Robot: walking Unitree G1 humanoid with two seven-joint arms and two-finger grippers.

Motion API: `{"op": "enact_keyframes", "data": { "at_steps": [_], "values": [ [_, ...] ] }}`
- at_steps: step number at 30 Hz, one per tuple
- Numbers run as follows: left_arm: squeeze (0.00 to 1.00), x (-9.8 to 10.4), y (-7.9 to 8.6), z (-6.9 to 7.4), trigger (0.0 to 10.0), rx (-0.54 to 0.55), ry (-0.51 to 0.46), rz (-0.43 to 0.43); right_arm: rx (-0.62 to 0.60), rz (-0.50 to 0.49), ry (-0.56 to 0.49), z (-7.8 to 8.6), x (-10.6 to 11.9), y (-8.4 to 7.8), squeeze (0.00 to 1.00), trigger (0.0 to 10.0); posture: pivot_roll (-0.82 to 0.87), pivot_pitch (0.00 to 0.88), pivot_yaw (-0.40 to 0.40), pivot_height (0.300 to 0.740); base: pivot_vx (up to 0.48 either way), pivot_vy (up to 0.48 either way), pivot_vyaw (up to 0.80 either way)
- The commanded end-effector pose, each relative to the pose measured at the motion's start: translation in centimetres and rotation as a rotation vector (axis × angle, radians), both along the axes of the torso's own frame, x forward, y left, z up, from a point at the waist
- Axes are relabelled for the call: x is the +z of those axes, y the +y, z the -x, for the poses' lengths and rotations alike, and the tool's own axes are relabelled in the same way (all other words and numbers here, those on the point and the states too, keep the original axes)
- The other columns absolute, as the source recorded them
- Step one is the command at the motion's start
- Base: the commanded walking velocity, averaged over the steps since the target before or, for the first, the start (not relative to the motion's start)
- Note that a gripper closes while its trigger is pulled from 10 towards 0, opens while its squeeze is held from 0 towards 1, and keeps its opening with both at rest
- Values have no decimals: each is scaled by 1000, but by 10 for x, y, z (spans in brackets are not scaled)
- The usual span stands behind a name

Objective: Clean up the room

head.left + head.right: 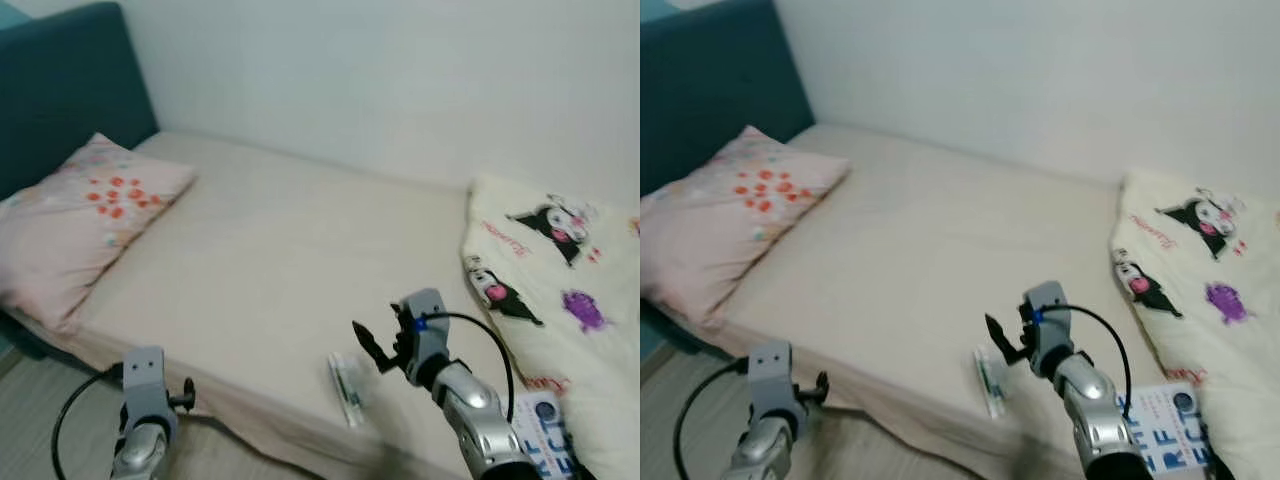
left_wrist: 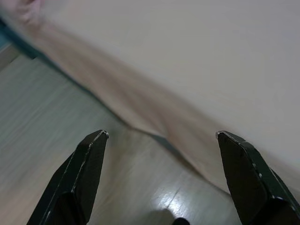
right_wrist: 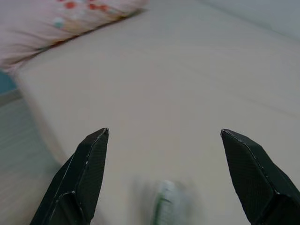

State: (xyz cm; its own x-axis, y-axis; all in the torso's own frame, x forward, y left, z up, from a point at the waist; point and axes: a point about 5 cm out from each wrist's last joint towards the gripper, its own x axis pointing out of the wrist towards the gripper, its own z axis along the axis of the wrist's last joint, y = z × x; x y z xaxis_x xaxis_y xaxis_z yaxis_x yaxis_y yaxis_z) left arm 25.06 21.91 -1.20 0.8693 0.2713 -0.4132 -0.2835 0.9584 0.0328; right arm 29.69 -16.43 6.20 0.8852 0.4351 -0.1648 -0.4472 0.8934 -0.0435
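A small clear packet with green print (image 1: 346, 388) lies near the front edge of the beige bed (image 1: 260, 250). My right gripper (image 1: 372, 345) hovers open above and beside the packet, which blurs at the lower edge of the right wrist view as the packet (image 3: 164, 206). My left gripper (image 2: 161, 140) stands open low by the bed's front edge, over the wooden floor (image 2: 56, 140). A white box with blue letters (image 1: 545, 432) lies on the bed beside my right forearm.
A pink flowered pillow (image 1: 85, 215) rests at the head of the bed against a dark teal headboard (image 1: 60, 85). A cream blanket with cartoon figures (image 1: 560, 280) is heaped at the right end. A white wall runs behind the bed.
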Motion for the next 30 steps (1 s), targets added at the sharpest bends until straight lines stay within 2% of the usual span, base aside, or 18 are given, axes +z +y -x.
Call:
{"op": "enact_keyframes", "data": {
  "at_steps": [1, 3, 5, 7, 13, 20, 23, 30],
  "values": [
    [0, -4, 0, 3, 10000, -13, 15, -12, 15, -2, 9, 2, -5, 4, 0, 10000, -95, 73, -54, 733, 0, 0, 800],
    [0, -4, -2, 3, 10000, -25, 11, -12, -7, 5, 21, 1, -6, 2, 0, 10000, -95, 73, -54, 733, 0, 0, 800],
    [0, -4, -6, 2, 10000, -64, 15, -21, -97, 37, 73, -3, -14, -5, 0, 10000, -95, 73, -54, 733, 0, -480, 0],
    [0, -4, -8, 1, 10000, -78, 11, -28, -121, 54, 89, -4, -16, -7, 0, 10000, -95, 73, -54, 733, 0, -480, 0],
    [0, 0, -21, -7, 10000, -130, -27, -2, -239, 65, 170, -7, -25, -20, 0, 10000, -95, 63, -55, 723, 0, 0, 0],
    [0, 5, -25, -13, 10000, -150, -53, -3, -228, 68, 127, -7, -21, -20, 0, 10000, -95, 60, -56, 713, 0, 0, 0],
    [0, 9, -26, -16, 10000, -155, -69, -2, -225, 101, 143, -8, -24, -18, 0, 10000, -94, 62, -55, 708, 0, 0, 0],
    [0, 22, -25, -26, 10000, -163, -138, -14, -248, 88, 156, -10, -25, -18, 0, 10000, -96, 74, -55, 683, 0, 0, 0]
  ]
}}
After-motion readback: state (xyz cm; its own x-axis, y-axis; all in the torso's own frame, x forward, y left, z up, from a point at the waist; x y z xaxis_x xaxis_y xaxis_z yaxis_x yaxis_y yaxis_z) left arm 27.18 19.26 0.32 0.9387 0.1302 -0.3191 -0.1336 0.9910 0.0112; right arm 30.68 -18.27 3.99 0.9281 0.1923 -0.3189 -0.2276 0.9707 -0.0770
